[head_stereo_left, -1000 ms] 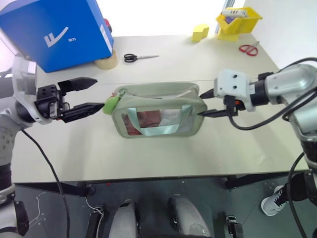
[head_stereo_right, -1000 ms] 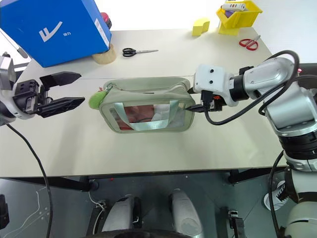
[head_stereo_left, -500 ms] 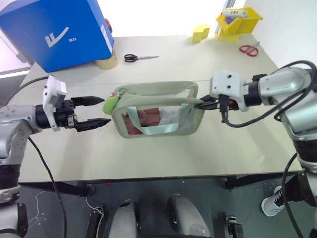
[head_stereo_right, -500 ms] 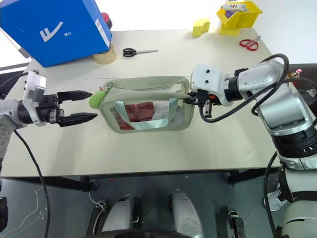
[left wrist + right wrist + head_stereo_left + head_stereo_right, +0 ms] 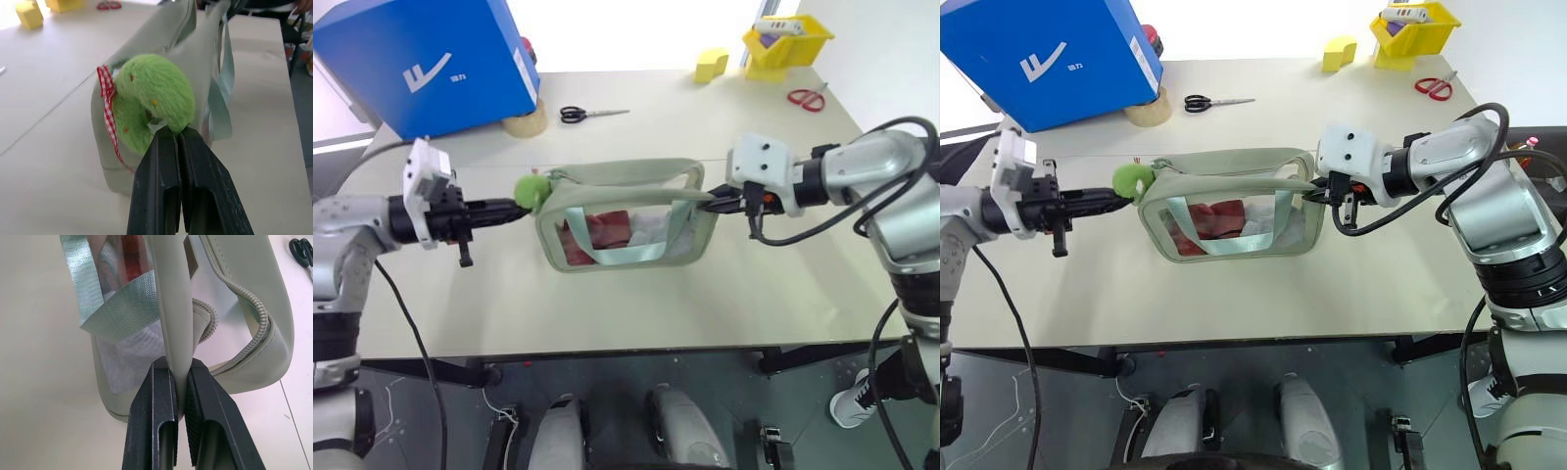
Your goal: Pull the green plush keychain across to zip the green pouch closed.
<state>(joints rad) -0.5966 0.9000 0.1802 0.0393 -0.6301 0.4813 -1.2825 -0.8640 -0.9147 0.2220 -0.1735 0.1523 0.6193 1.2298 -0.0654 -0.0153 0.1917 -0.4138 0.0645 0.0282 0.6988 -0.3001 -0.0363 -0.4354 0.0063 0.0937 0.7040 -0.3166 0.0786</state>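
Left gripper level, pinching green plush keychain; right gripper clamps green pouch edge.

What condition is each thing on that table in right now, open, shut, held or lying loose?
green pouch: unzipped, top gaping
green plush keychain: pinched by left gripper
right gripper: shut on the pouch's end
black scissors: lying closed
red scissors: lying loose

Grip: the left gripper had its black fingers pressed together on the underside of the fuzzy lime-green plush keychain.
Trim: red-and-white checked ribbon beside it.
Behind: pale sage-green fabric pouch on the beige tabletop.
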